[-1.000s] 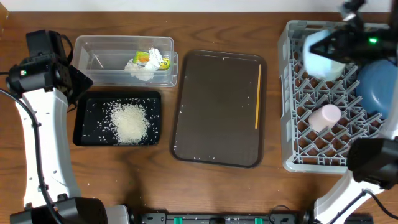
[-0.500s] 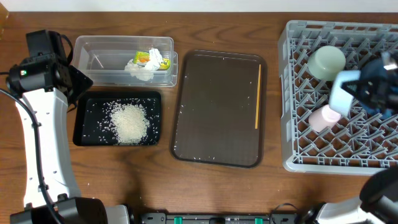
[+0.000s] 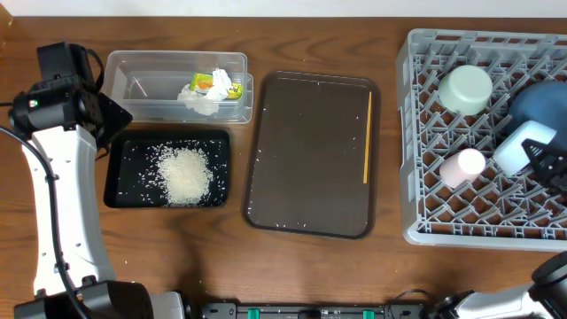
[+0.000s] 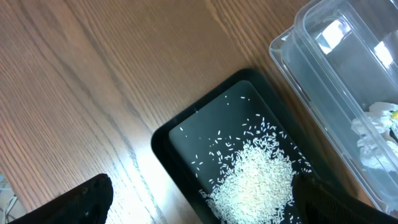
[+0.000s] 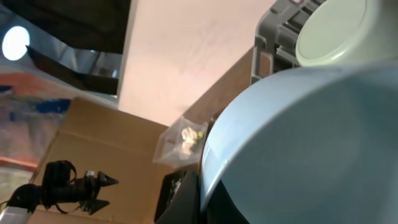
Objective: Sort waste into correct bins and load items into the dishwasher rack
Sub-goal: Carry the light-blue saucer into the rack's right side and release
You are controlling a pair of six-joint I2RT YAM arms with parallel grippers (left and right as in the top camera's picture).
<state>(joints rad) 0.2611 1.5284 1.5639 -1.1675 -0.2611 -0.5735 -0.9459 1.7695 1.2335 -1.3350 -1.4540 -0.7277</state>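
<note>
**One rack (image 3: 413, 177), four dishes**

Left gripper (image 4: 202, 193) is hovering spread, empty, over one rice heap (image 3: 183, 173) in black tray (image 3: 122, 191); one orange stick (image 3: 367, 137) is lying on brown tray (image 3: 306, 151); right gripper (image 3: 539, 156) is clasping small light blue bowl (image 3: 516, 146) there.

The table (image 3: 213, 257) is viewed from straight above and taken whole, from the clear tub (image 3: 142, 89) and black tray (image 3: 133, 188) at the left to the rack (image 3: 416, 133) at the right. The left wrist view is aimed steeply down, close over the same black tray (image 4: 163, 146) and a corner of the clear tub (image 4: 336, 74). The right wrist view is partly filled by the small light blue bowl (image 5: 298, 143) and is apparently tilted sideways. Its mint-green bowl (image 5: 329, 31) and rack (image 5: 273, 25) edge are shared with the overhead.
</note>
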